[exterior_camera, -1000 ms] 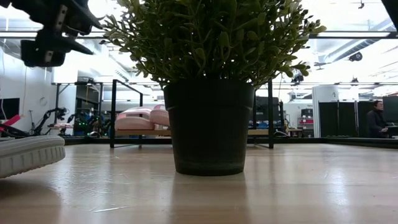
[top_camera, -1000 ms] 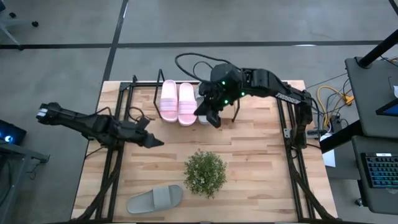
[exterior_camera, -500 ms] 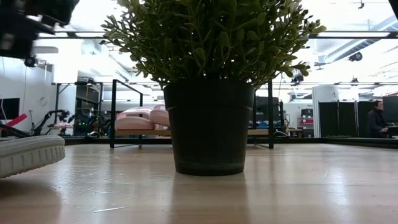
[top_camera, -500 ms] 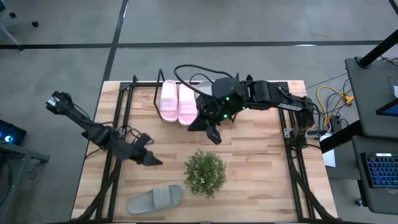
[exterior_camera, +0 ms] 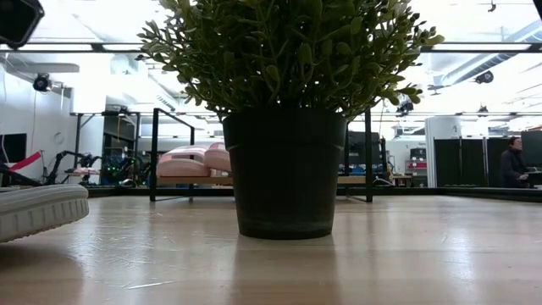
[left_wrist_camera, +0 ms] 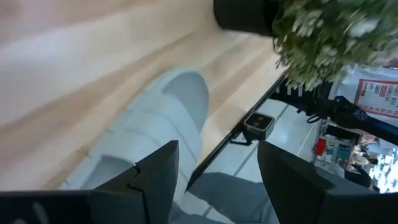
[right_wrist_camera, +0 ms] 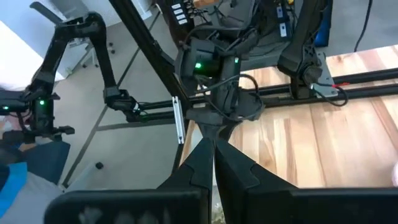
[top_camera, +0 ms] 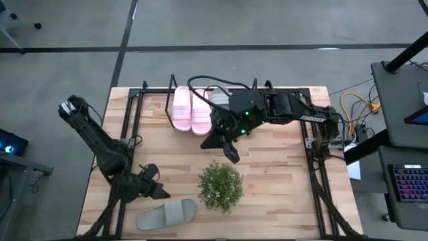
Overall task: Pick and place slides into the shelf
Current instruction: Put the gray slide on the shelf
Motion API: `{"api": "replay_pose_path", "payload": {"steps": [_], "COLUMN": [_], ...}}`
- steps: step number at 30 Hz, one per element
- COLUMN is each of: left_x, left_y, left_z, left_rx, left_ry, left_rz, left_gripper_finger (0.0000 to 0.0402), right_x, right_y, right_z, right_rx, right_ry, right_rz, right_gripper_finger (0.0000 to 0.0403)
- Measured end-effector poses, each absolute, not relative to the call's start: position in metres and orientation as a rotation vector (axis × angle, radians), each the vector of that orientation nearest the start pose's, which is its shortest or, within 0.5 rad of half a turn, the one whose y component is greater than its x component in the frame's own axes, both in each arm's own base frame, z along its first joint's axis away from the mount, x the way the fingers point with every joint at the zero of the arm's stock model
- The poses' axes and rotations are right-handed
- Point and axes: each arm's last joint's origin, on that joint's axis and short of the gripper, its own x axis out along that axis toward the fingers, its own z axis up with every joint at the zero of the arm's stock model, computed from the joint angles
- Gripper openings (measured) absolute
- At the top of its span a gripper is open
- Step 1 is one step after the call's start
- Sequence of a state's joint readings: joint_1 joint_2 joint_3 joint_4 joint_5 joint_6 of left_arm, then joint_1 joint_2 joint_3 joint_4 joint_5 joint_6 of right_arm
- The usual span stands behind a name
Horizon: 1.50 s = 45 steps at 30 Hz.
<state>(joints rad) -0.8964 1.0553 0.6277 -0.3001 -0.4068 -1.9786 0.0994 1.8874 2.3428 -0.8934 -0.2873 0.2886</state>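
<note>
Near the front left corner of the bench [top_camera: 281,194], the left end effector [top_camera: 155,191] hangs just above the grey slide [top_camera: 167,213] with its two fingers spread apart and nothing between them. In the left wrist view, the grey slide [left_wrist_camera: 155,137] lies right under the dark fingers [left_wrist_camera: 155,177]. To do this step well, I think the arm should go straight down so one finger sits on each long side of the slide, then squeeze gently. The slide looks like soft foam, so a hard squeeze could squash it or make it pop out. The toe end lies close to the plant, so a straight lift up would keep it from bumping the leaves.

The grey slide is long and rounded, with a wide strap that has raised ribs across it. Its side looks bumpy in the low view.

At the middle of the bench, toward the front, stands the plant [top_camera: 221,187]. It is bushy, with many small green leaves, in a smooth dark round pot [exterior_camera: 284,174].

At the back edge sits the shelf [top_camera: 150,100], a pale wood board with thin black metal rails. Two pink slides [top_camera: 190,110] lie side by side on it, smooth and puffy.

Just right of them, between the shelf and the plant, the right end effector [top_camera: 232,155] hangs with its fingers pressed shut and holds nothing. The bench top is pale wood in long strips.
</note>
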Motion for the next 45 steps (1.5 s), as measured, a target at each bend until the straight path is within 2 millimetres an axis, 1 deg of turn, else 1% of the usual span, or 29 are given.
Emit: {"api": "replay_pose_path", "payload": {"steps": [7,13,17,33,45], "left_x": [0.140,0.132,0.128,0.133,0.139], "left_y": [-0.180,-0.198,-0.205,-0.211,-0.207], "left_z": [0.211,0.203,0.197,0.174,0.172], "left_rx": [-1.486,-1.519,-1.539,-1.531,-1.530], "left_ry": [0.815,0.888,0.914,0.875,0.752], "left_rz": [0.221,0.224,0.243,0.367,0.398], "left_gripper_finger": [0.0203,0.0203,0.0203,0.0203,0.0203], "right_x": [0.380,0.380,0.380,0.380,0.380], "right_y": [0.051,0.052,0.053,0.059,0.059], "right_z": [0.474,0.474,0.474,0.474,0.475], "right_rx": [0.319,0.318,0.318,0.319,0.338], "right_ry": [0.496,0.498,0.499,0.491,0.492], "right_rz": [0.326,0.329,0.330,0.348,0.345], "right_gripper_finger": [0.0009,0.0009,0.0009,0.0009,0.0009]}}
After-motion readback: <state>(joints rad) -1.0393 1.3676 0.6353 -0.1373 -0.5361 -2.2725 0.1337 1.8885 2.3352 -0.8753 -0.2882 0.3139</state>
